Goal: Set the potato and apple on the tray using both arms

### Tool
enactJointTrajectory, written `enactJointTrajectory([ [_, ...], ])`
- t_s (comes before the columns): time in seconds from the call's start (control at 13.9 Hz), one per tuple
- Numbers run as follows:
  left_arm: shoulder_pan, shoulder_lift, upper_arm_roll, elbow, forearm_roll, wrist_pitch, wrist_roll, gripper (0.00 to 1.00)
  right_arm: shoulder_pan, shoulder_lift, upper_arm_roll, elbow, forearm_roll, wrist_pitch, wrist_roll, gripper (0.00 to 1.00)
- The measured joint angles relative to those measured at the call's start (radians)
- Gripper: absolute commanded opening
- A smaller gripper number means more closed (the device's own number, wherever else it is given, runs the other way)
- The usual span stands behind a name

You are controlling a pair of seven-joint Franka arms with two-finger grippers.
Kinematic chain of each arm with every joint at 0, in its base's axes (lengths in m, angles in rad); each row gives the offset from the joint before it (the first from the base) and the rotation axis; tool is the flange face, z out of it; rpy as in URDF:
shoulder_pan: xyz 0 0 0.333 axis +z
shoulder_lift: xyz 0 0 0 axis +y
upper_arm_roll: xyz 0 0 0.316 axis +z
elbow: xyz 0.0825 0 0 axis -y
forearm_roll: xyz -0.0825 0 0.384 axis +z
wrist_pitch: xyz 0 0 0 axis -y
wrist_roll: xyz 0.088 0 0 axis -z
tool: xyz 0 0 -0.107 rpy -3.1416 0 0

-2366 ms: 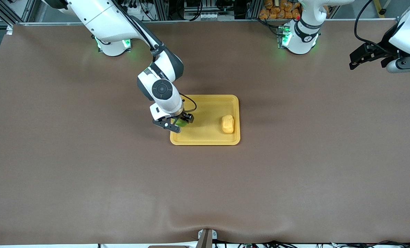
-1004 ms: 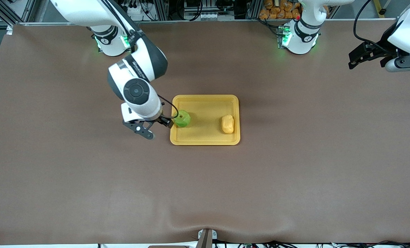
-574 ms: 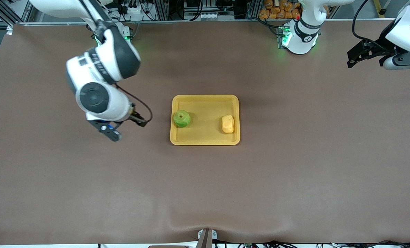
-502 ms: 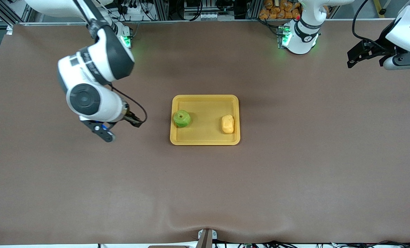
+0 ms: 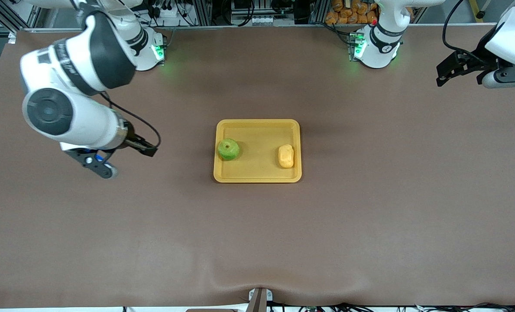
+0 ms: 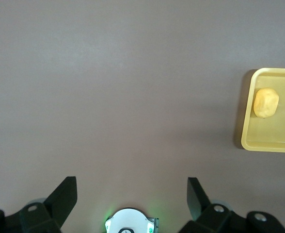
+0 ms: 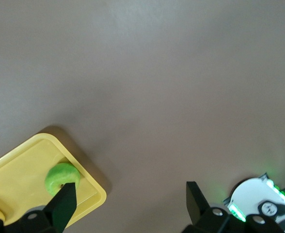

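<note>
The tray (image 5: 257, 128) was seen flat on the brown worktop (image 5: 257, 234), near its middle. Both pieces were already in it, well apart from each other. The apple (image 5: 228, 149) was found at about nine o'clock in the tray, at the end toward the right arm, stem dimple up and close to the rim. The potato (image 5: 286, 156) was found at about three o'clock, at the end toward the left arm, lying lengthwise beside that rim.

The right gripper (image 5: 121, 158) was held up over bare worktop, off the tray toward the right arm's end, its fingers spread wide and nothing carried between them. In the right wrist view the apple (image 7: 60, 177) was caught at the tray's (image 7: 31, 162) corner, partly covered by one finger (image 7: 65, 201) of that gripper.

The left gripper (image 5: 461, 71) was parked high over the worktop's edge at the left arm's end, that arm waiting, fingers spread and empty. In its wrist view the potato (image 6: 266, 102) and one end of the tray (image 6: 271, 141) were picked up well off from the fingers (image 6: 65, 196).
</note>
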Motion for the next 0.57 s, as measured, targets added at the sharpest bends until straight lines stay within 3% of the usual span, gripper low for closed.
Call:
enactJointTrajectory([
  [0.57, -0.002, 0.0, -0.006, -0.002, 0.0, 0.0, 0.0, 1.0, -0.129, -0.005, -0.024, 0.128, 0.001, -0.06, -0.374, 1.0],
])
